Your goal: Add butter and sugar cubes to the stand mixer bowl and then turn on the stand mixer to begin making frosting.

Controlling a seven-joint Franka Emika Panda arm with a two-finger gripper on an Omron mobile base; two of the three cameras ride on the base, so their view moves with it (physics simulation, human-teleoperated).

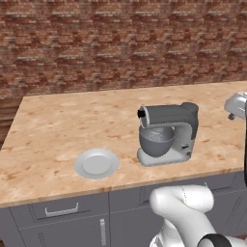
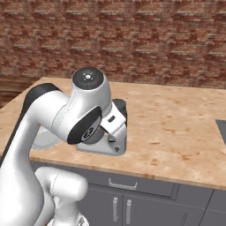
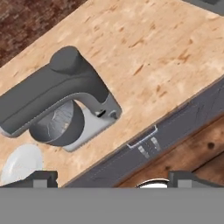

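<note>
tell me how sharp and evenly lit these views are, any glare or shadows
Left base view: flat even light, soft render, no glare, only a faint shadow under the mixer and plate. Right base view: same light, arm blocks most of the mixer. Hand view: tilted, coarse and blurry, the bowl interior shaded.

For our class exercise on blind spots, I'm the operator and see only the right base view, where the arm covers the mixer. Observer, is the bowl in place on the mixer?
Observer: Yes. In the left base view the stand mixer bowl sits on the base of the stand mixer, under its lowered head.
Operator: Is anything on the plate?
Observer: The plate lies on the counter left of the mixer, apart from it, and looks bare.
Operator: Are the jaws open?
Observer: Yes. In the hand view the fingertips stand wide apart with nothing between them.
</note>
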